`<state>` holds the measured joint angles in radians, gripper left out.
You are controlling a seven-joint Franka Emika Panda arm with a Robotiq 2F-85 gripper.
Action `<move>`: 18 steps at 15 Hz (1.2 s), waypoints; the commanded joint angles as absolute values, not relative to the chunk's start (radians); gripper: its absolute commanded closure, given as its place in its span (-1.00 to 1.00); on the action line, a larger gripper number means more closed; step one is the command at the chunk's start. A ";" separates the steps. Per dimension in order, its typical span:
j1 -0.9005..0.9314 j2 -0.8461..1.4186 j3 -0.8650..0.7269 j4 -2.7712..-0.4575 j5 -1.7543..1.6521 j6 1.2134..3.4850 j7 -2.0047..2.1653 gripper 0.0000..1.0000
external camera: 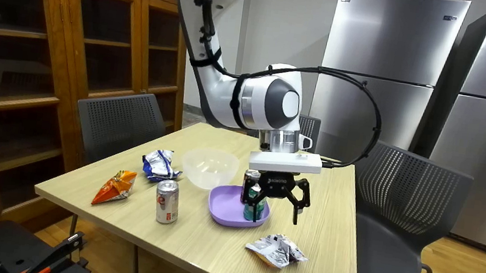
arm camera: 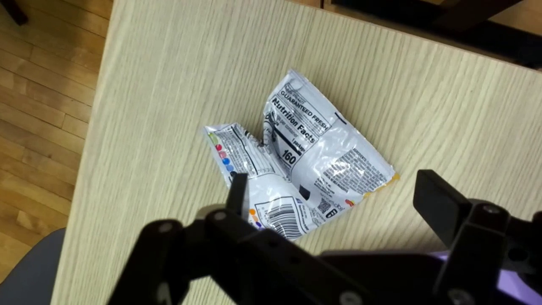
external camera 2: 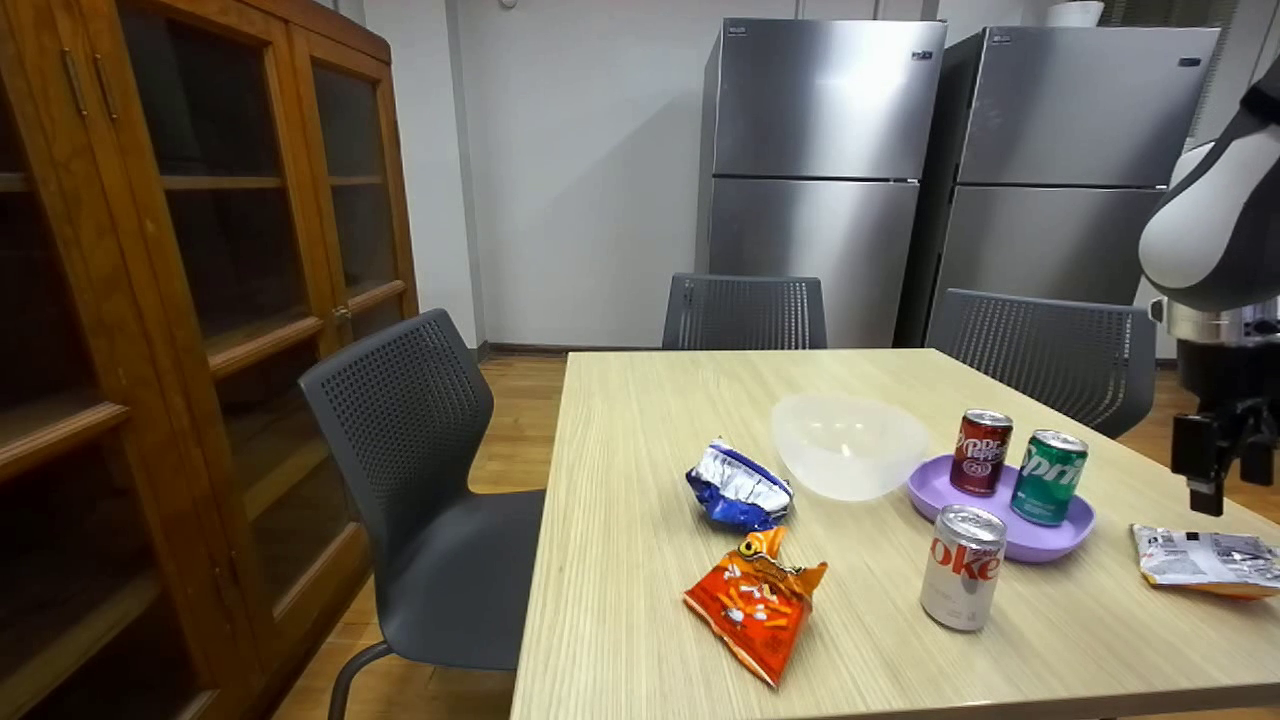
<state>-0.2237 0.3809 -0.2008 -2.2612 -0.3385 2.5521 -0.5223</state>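
My gripper (external camera: 275, 219) is open and empty, pointing down above the table. Its fingers stand wide apart in the wrist view (arm camera: 333, 182). The nearest thing below is a crumpled silver snack bag (arm camera: 309, 156), lying print side up; it also shows in both exterior views (external camera: 277, 251) (external camera 2: 1205, 562). A purple plate (external camera: 225, 210) lies beside the gripper, and its edge shows in the wrist view (arm camera: 518, 281). A green Sprite can (external camera 2: 1050, 480) and a dark red Dr Pepper can (external camera 2: 981, 455) stand upright on the plate.
A Diet Coke can (external camera: 167, 202) stands upright on the wooden table (external camera: 191, 247). A translucent bowl (external camera: 209, 169), a blue and white bag (external camera 2: 740, 490) and an orange snack bag (external camera 2: 757, 608) are also there. Chairs (external camera: 400, 227) surround the table; a cabinet (external camera: 62, 84) stands behind one.
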 commanded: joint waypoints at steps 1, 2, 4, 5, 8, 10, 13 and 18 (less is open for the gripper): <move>-0.242 0.423 -0.190 -2.228 -0.383 2.556 -0.562 -1.00; -0.241 0.438 -0.191 -2.216 -0.389 2.554 -0.561 -1.00; -0.243 0.465 -0.189 -2.194 -0.394 2.550 -0.563 -1.00; -0.246 0.478 -0.188 -2.182 -0.394 2.546 -0.567 -1.00; -0.252 0.515 -0.186 -2.147 -0.393 2.540 -0.578 -1.00; -0.256 0.539 -0.185 -2.124 -0.392 2.535 -0.585 -1.00; -0.263 0.564 -0.185 -2.096 -0.392 2.528 -0.602 -1.00; -0.272 0.593 -0.187 -2.067 -0.391 2.520 -0.620 -0.50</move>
